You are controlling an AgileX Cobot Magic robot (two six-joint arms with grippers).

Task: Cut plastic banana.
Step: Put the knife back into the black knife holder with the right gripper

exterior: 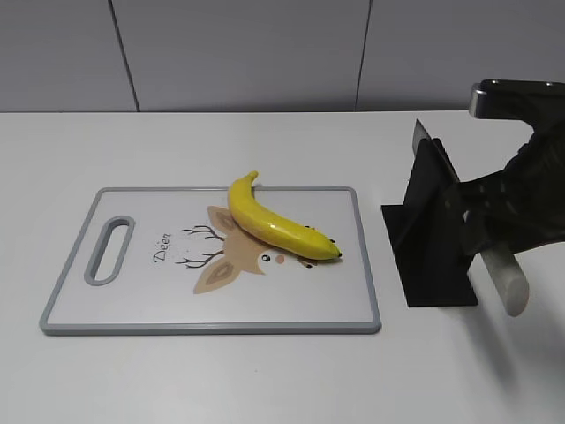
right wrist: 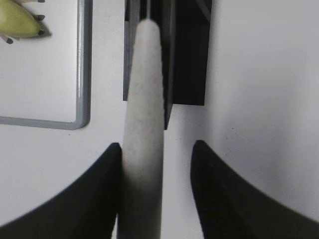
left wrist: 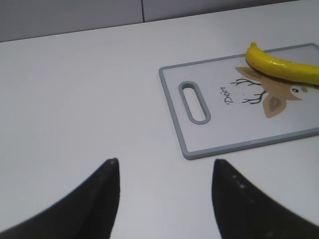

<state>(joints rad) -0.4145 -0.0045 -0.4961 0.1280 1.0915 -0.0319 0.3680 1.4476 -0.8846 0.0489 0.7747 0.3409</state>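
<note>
The plastic banana [exterior: 278,225] is glossy yellow with a black tip. It lies slantwise on the white cutting board [exterior: 132,300] over a deer print, and it also shows in the left wrist view [left wrist: 284,67] and the right wrist view [right wrist: 17,20]. A knife with a pale grey handle [exterior: 505,278] stands in a black holder [exterior: 433,256] to the right of the board. My right gripper [right wrist: 157,143] is open around the handle [right wrist: 144,99]: the left finger touches it and the right finger stands apart. My left gripper [left wrist: 164,162] is open and empty above bare table left of the board [left wrist: 224,129].
The board has a grey rim [right wrist: 82,64] and a handle slot [exterior: 110,250] at its left end. The black holder [right wrist: 189,50] stands just off the board's right edge. A grey panelled wall runs along the back of the white table.
</note>
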